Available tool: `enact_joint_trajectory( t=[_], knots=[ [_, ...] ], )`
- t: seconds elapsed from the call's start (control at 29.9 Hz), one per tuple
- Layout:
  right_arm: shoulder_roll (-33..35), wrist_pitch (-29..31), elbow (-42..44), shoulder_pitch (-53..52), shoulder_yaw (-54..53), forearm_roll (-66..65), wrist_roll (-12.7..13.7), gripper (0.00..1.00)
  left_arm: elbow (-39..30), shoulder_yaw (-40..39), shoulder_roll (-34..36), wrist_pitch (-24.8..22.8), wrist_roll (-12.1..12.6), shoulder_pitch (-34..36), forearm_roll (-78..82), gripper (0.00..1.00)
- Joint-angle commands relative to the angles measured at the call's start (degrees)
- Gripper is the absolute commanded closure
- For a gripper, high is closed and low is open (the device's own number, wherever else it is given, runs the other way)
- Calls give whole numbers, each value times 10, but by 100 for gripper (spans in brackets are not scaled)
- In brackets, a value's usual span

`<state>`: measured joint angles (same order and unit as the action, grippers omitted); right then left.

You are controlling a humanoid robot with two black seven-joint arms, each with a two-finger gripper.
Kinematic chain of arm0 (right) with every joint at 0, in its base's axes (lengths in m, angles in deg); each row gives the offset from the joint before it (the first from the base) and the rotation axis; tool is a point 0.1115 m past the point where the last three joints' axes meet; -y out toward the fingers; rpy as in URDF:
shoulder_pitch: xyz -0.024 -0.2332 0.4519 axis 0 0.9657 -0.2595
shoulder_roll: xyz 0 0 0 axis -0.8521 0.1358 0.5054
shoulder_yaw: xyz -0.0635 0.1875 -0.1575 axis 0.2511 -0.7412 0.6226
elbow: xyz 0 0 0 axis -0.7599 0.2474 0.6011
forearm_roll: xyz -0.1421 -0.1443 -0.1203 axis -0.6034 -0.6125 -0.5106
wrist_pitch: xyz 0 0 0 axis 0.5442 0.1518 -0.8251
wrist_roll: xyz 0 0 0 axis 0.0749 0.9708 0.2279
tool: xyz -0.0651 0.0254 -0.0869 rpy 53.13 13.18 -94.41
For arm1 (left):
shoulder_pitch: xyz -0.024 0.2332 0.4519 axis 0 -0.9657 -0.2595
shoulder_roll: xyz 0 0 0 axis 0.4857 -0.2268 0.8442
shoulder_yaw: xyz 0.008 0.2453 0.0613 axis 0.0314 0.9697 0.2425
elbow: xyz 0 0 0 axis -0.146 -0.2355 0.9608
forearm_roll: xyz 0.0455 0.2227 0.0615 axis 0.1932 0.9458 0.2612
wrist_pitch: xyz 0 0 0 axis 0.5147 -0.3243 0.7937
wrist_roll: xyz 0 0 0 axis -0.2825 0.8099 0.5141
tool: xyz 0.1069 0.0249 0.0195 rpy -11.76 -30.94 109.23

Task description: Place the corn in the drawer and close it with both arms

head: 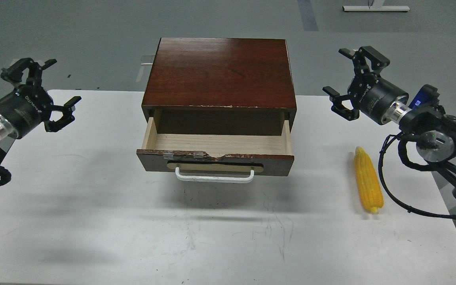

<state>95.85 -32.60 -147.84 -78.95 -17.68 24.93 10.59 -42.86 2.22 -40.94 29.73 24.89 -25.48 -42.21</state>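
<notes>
The yellow corn point(367, 180) lies on the white table at the right, its pointed tip toward the back. The drawer point(216, 152) of the dark-brown cabinet is pulled out, its pale wood inside bare, with a white bar handle point(214, 176) on its front. My left gripper point(50, 85) hovers open at the far left, well away from the drawer. Open too, my right gripper point(348, 75) hangs above and behind the corn, holding nothing.
The dark-brown cabinet point(220, 71) stands at the middle back of the white table point(172, 237). My right arm's black cables point(394, 190) loop down just right of the corn. Grey floor lies beyond the table's far edge.
</notes>
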Motion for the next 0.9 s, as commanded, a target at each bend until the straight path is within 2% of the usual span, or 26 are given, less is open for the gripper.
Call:
enact_joint_trajectory(
  t=[0.0, 0.87],
  knots=[
    [4, 1, 0, -4, 2, -1, -1, 0, 0, 0, -2, 0, -3, -1, 0, 0],
    [20, 1, -2, -6, 4, -4, -1, 0, 0, -5, 0, 0, -2, 0, -5, 0]
  ],
)
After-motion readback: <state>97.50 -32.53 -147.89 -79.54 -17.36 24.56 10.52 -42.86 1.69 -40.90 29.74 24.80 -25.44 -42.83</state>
